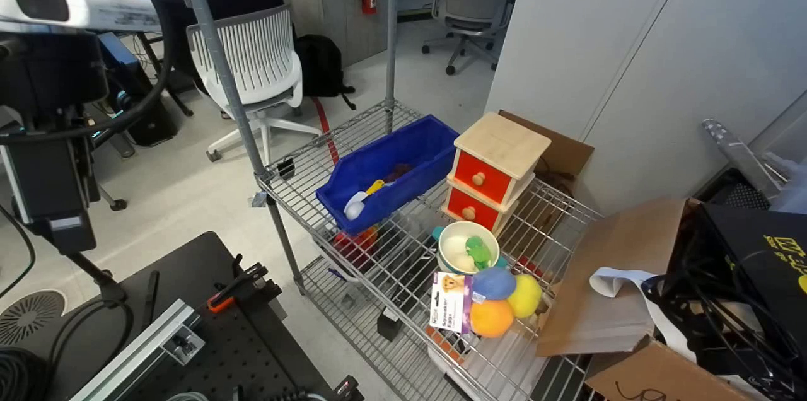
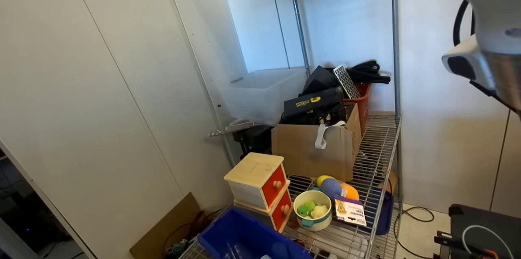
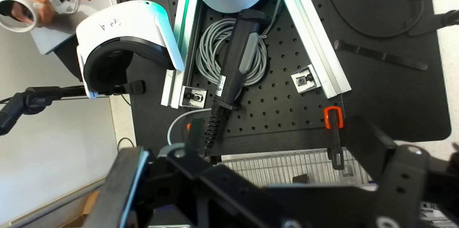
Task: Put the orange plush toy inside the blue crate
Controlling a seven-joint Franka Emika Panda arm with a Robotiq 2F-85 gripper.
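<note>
My arm (image 2: 498, 18) is at the frame edge in both exterior views. Gripper (image 3: 278, 134) points down in an exterior view; wrist view: jaws spread wide, fingers (image 3: 367, 145) well apart.

Wire shelf (image 1: 309, 164) beneath blue crate (image 1: 405, 196), drawers (image 1: 487, 177), bowl (image 1: 454, 239), orange plush toy (image 1: 492, 318), cardboard box (image 1: 610, 294)

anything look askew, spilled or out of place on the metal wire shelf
Mildly odd: a flat white strap drapes in a loose loop over the side of the brown cardboard box instead of lying inside. No obvious damage shows.
</note>
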